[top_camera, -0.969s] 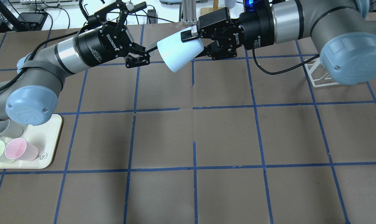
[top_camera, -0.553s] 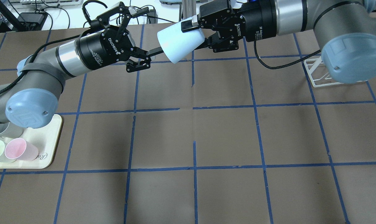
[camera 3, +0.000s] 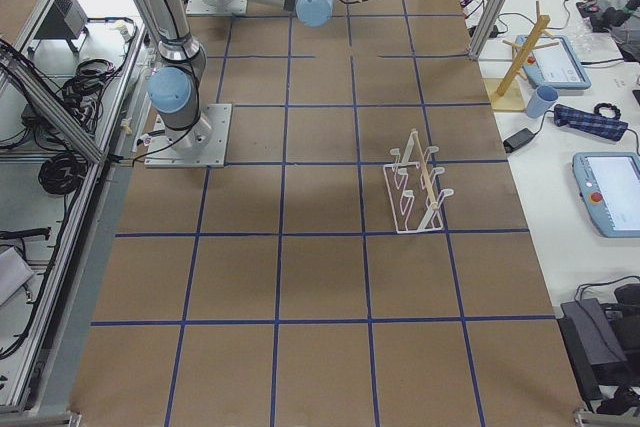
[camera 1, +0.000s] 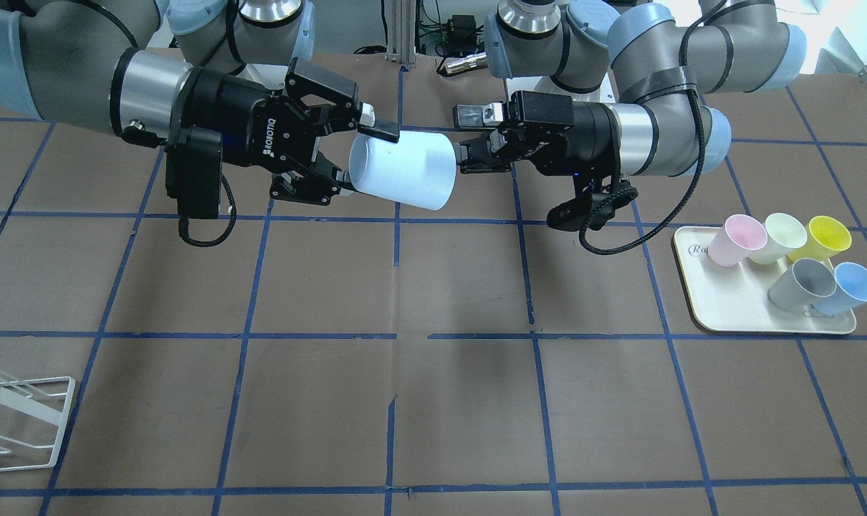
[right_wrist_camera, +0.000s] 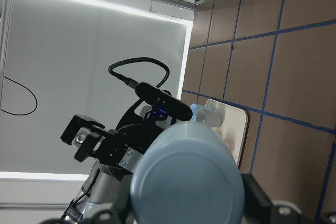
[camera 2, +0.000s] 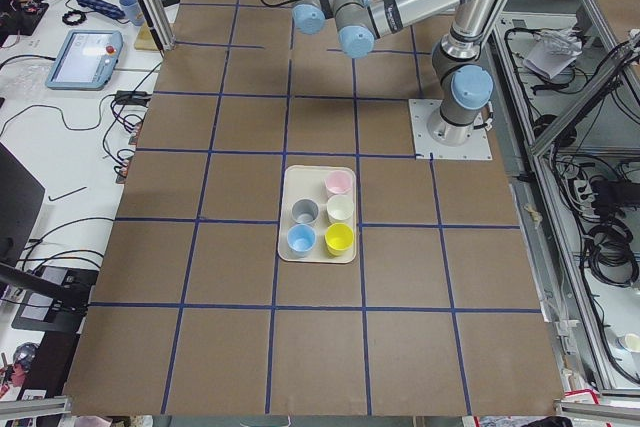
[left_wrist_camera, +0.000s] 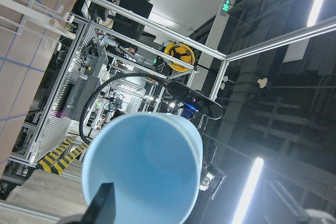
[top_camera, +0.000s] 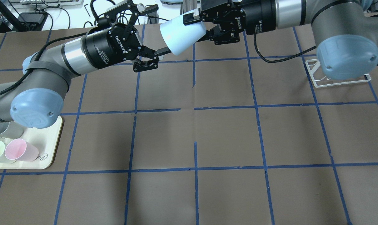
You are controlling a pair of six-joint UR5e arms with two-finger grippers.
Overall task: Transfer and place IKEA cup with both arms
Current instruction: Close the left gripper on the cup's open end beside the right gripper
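Observation:
The IKEA cup (top_camera: 182,34) is light blue and lies on its side in the air over the far middle of the table. My right gripper (top_camera: 197,28) is shut on it near its base. The front view shows the same grip (camera 1: 362,161) on the cup (camera 1: 405,172). The cup's open mouth faces my left gripper (top_camera: 159,28), which is open, with its fingertips close to the rim (camera 1: 462,137). The left wrist view looks into the cup's mouth (left_wrist_camera: 147,171), and one finger (left_wrist_camera: 105,208) overlaps the rim. The right wrist view shows the cup's base (right_wrist_camera: 186,182).
A cream tray (camera 1: 727,308) at the robot's left holds pink (camera 1: 738,240), cream, yellow, grey (camera 1: 806,279) cups and a second blue cup (camera 1: 850,285). A white wire rack (top_camera: 339,78) stands on the robot's right, under the right arm.
My right gripper has carried the cup farther from the robot. My left gripper has moved toward the cup, and its lower finger now reaches the rim.

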